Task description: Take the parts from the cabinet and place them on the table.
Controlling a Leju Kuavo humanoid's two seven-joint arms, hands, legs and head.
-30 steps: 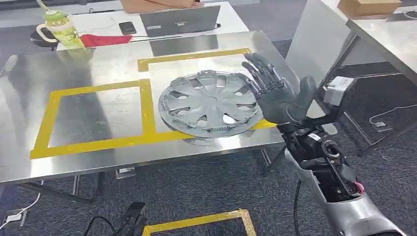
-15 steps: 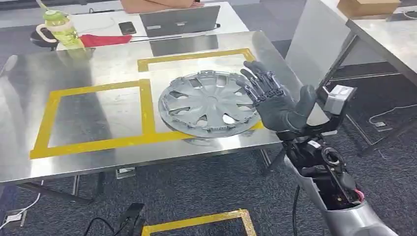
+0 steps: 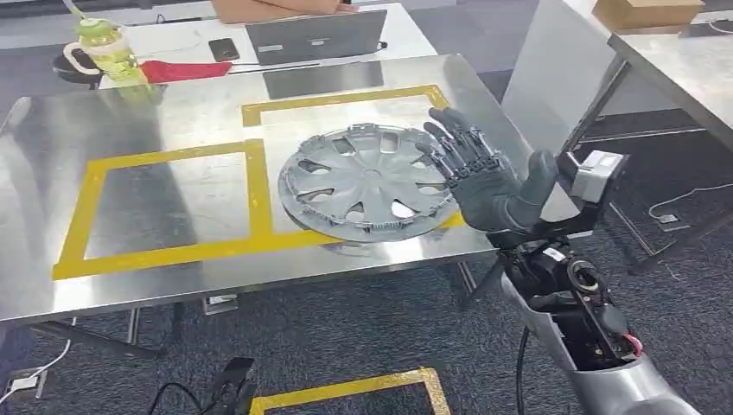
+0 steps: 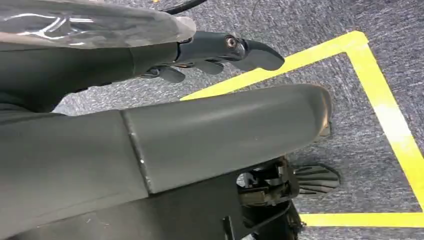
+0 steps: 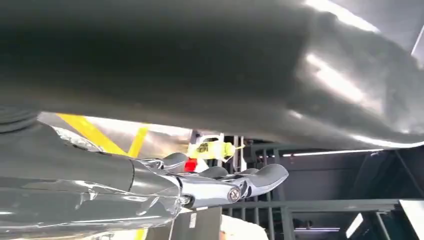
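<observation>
The wheel cover (image 3: 370, 182), a grey plastic hubcap with cut-out spokes, lies flat on the steel counter (image 3: 173, 104), toward its right side and close to the near edge. It sits across the near right corner of the yellow tape outline (image 3: 251, 186), its rim overlapping the tape line along the near side.

Against the picture from a second ago the wheel cover has not shifted. The right robot hand (image 3: 488, 177) has drawn back a little toward the counter's right edge and sits slightly lower, and the silver arm behind it has moved with it. The change from half a second ago is very small.

The right robot hand is open, its fingers (image 3: 458, 143) spread and pointing up and away, the palm facing up toward the head camera. It holds nothing. In the head view its fingertips overlap the right rim of the wheel cover; whether they touch it or hang just above cannot be told.

The left robot hand (image 4: 215, 55) hangs over the grey carpet with yellow floor tape (image 4: 385, 110) beneath it. Its dark fingers lie loosely extended with nothing in them.

At the counter's far left corner stands a green bottle (image 3: 108, 52). Beyond the far edge are a red cloth (image 3: 186, 69), a phone (image 3: 224, 48) and a laptop (image 3: 315, 36).
</observation>
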